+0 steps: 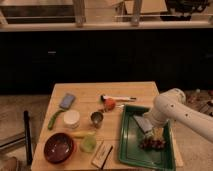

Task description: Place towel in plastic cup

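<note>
Gripper (149,122) is above the green tray (131,153), right beside the pale towel (139,123). Whether it is released or grasping cannot be told.

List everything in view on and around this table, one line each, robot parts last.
table: one, light wood, centre of view
tray: one, green, table's right side
towel: one, pale grey-white, in tray's upper half
dark cluster: one, reddish-brown, in tray below towel
pad: one, blue-grey, back left
long vegetable: one, green, left edge
white cup: one, white, left of metal cup
metal cup: one, silver, table's middle
round fruit: one, orange-red, behind metal cup
utensil: one, white, behind the fruit
bowl: one, red, front left
green cup: one, green, right of bowl
flat packet: one, pale cream, front edge
arm: one, white, reaching in from right
gripper: one, colour unclear, over tray by towel
</note>
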`<state>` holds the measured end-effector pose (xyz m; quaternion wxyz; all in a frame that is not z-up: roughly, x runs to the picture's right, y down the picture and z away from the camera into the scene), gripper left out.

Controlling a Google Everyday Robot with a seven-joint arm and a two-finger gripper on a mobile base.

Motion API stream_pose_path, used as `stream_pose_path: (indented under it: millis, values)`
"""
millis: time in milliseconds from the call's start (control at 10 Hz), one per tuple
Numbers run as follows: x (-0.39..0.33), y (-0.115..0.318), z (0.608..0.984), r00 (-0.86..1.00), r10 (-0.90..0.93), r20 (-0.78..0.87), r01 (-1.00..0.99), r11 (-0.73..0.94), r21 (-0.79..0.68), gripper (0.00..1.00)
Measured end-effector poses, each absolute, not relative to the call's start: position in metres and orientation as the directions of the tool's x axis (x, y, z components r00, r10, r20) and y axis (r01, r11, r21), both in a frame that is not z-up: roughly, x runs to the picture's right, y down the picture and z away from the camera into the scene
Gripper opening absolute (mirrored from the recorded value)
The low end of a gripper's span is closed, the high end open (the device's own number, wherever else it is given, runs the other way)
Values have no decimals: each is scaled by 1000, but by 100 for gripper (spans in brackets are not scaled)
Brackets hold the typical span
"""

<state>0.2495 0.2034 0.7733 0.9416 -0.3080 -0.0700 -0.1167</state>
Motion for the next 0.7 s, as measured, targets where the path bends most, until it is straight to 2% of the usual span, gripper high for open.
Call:
stream_pose_path:
  millis: [700]
  values:
    - [227,191,796,911,-314,266,410,754,-513,80]
